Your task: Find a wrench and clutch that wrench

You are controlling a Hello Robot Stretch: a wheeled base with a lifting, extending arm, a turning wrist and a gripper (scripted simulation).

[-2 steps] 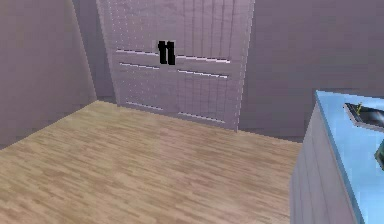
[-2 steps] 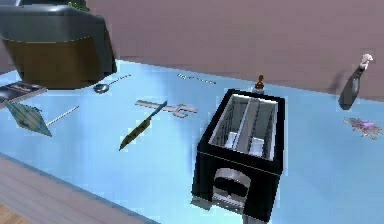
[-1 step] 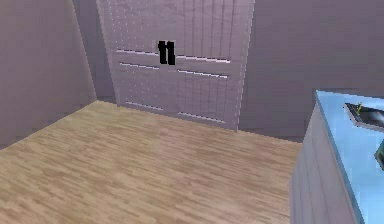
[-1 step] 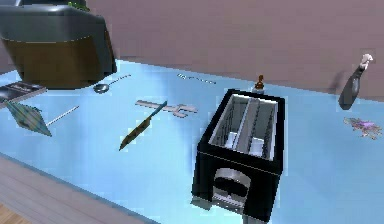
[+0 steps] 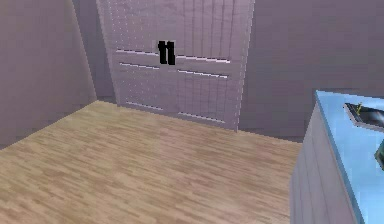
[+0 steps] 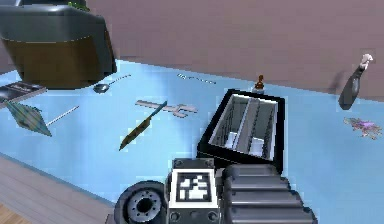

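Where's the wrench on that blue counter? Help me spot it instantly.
On the light blue counter, find the black-rimmed divided box. At its left in the arm side view lies the wrench, a flat grey bar. The nearby knife is darker and slanted; the spoon has a round bowl.

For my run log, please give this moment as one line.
wrench-like grey tool on blue counter | left of black divided box | gripper: hold unclear

Dark bin (image 6: 60, 45), upper left, clipped by top edge. Counter (image 5: 340, 140) runs off forward view's right edge. Mid-counter grey flat tool (image 6: 165, 106) and purplish blob (image 6: 362, 124) at right: too small to identify. Arm (image 6: 250, 195) cut off at bottom.
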